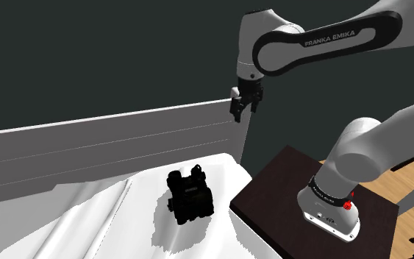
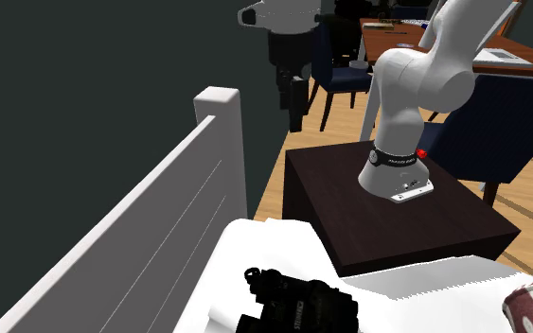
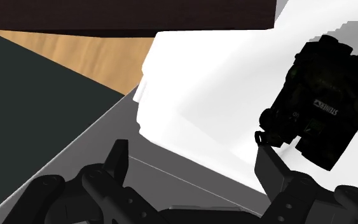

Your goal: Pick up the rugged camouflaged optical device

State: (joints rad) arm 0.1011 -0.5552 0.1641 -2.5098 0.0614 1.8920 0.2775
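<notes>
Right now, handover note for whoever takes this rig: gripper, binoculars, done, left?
Gripper: open, empty, high in the air over the end of the white board.
Binoculars: dark, lying on the white sheet, below the gripper and towards the shoulder view's left, apart from it.
Done: no grasp yet.
Left: descend over the binoculars, close, lift.

White arm (image 1: 359, 143), dark joints (image 1: 275, 57), FRANKA EMIKA lettering (image 1: 329, 38), black fingers (image 3: 117, 162)

White bed (image 1: 65, 232) with panelled white headboard (image 1: 109, 143) along one side, covered by a rumpled white sheet (image 3: 196, 83); dark camouflaged binoculars (image 1: 189, 197) lie on the sheet toward the shoulder view's right end, well short of the headboard.
</notes>
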